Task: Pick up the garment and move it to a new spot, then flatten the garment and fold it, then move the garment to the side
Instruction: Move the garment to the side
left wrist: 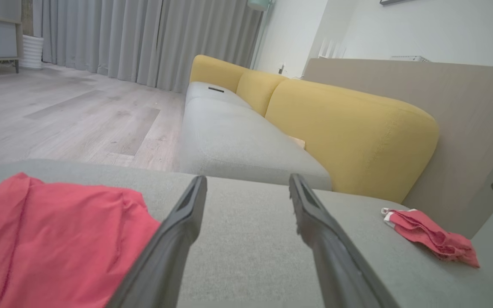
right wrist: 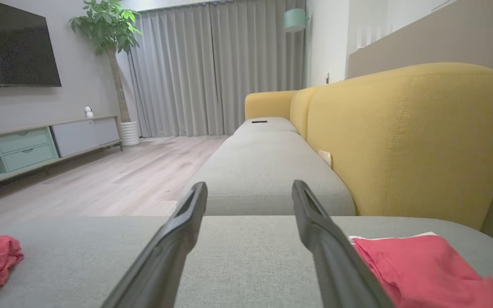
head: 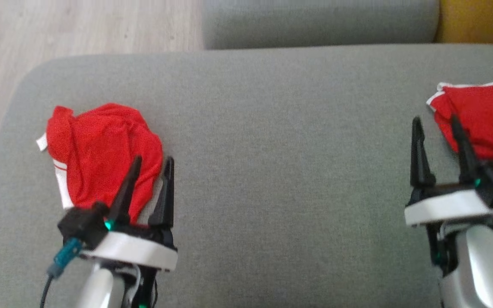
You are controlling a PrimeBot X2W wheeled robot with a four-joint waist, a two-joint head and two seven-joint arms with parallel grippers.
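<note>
A crumpled red garment (head: 101,149) with white trim lies on the left of the grey cushion (head: 280,149). My left gripper (head: 152,164) hovers open at its near right edge, nothing between the fingers. In the left wrist view that garment (left wrist: 54,239) lies left of the gripper (left wrist: 248,182). A second red garment (head: 484,122) with a white edge lies flatter at the far right. My right gripper (head: 437,122) stands open at its left edge, empty. In the right wrist view this garment (right wrist: 422,265) sits right of the gripper (right wrist: 250,186).
The grey cushion's left and far edges drop to a wood floor (head: 58,38). Another grey seat (head: 319,21) adjoins behind, with a yellow backrest (left wrist: 349,128) on the right. A TV cabinet (right wrist: 37,141) and potted plant (right wrist: 109,30) stand across the room.
</note>
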